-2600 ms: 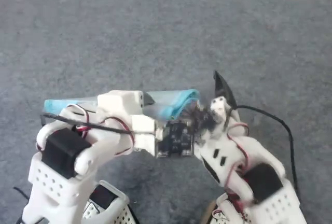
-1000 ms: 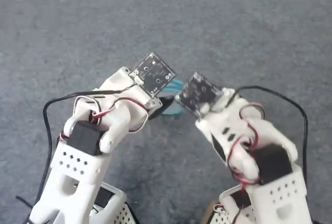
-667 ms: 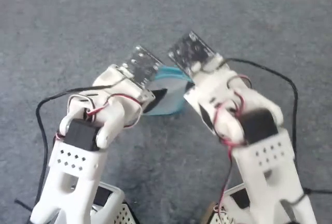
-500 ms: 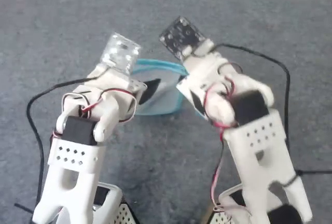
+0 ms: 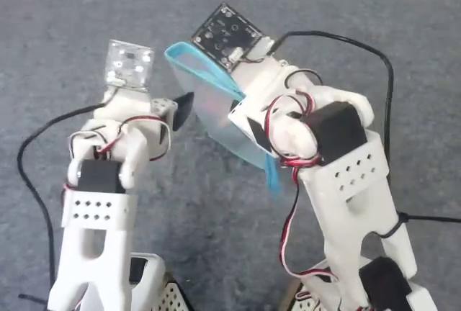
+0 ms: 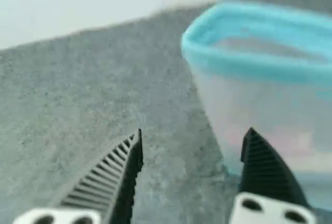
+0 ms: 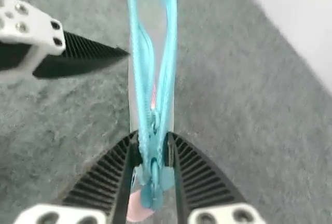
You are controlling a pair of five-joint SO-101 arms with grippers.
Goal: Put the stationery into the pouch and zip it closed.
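Lifted off the table now, your pouch [image 5: 216,106] rides higher than half a second ago.
Your right gripper [image 7: 151,137] is clamped on its zipper end, so it hangs tilted above the grey table [image 5: 374,44], mouth gaping. Just beside its clear wall, your left gripper [image 6: 195,132] stands with fingers spread.

Lifted pouch [image 5: 216,106] clamped in the right gripper [image 7: 151,138] blocks the lane between the arms. Just beside it, the left gripper [image 6: 194,130] stands spread. Passable tabletop [image 5: 374,44] toward the far edge.
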